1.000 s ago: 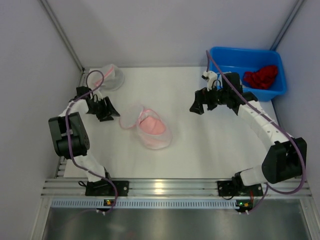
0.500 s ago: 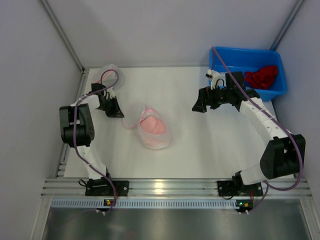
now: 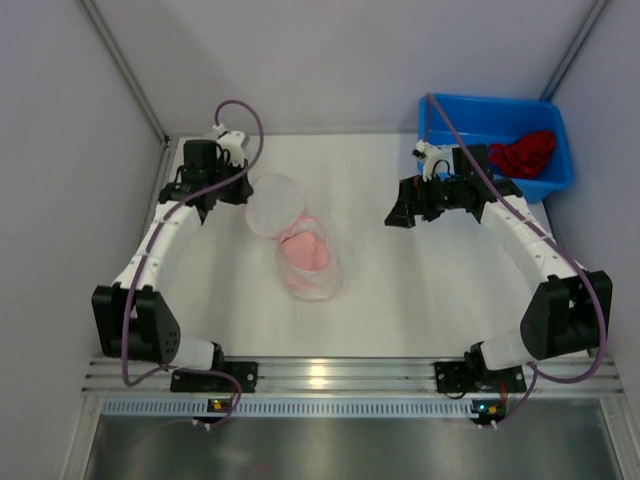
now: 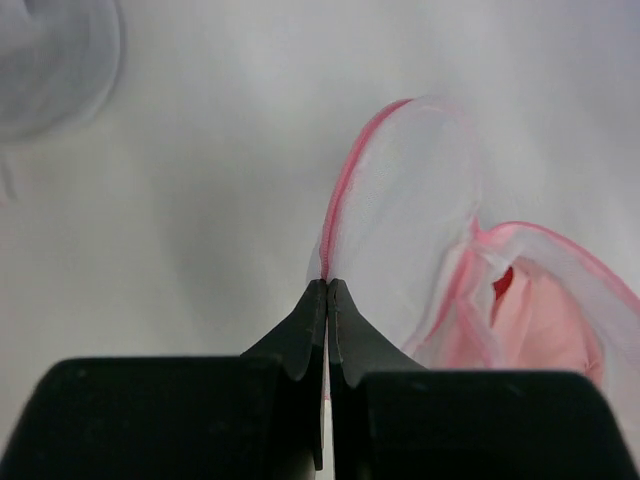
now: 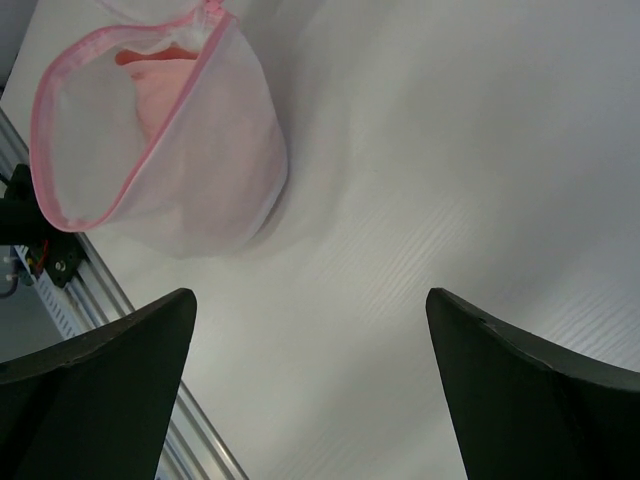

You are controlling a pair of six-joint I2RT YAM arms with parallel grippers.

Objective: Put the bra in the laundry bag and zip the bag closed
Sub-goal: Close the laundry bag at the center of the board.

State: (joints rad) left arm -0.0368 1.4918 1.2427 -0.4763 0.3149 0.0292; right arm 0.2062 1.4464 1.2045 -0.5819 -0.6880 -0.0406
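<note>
White worktop (image 3: pixel 430 290), grey walls (image 3: pixel 330 60), blue bin (image 3: pixel 452 112) at far right corner, left pincer (image 4: pixel 327 286) clamped on pink rim of laundry bag (image 3: pixel 312 268), right pincer (image 5: pixel 310 296) spread wide

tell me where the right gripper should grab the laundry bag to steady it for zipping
Probably the pink rim on the laundry bag's right side, coming in from the right: it is a raised edge, nearest the open right gripper, and away from the flap the left gripper pinches.
</note>
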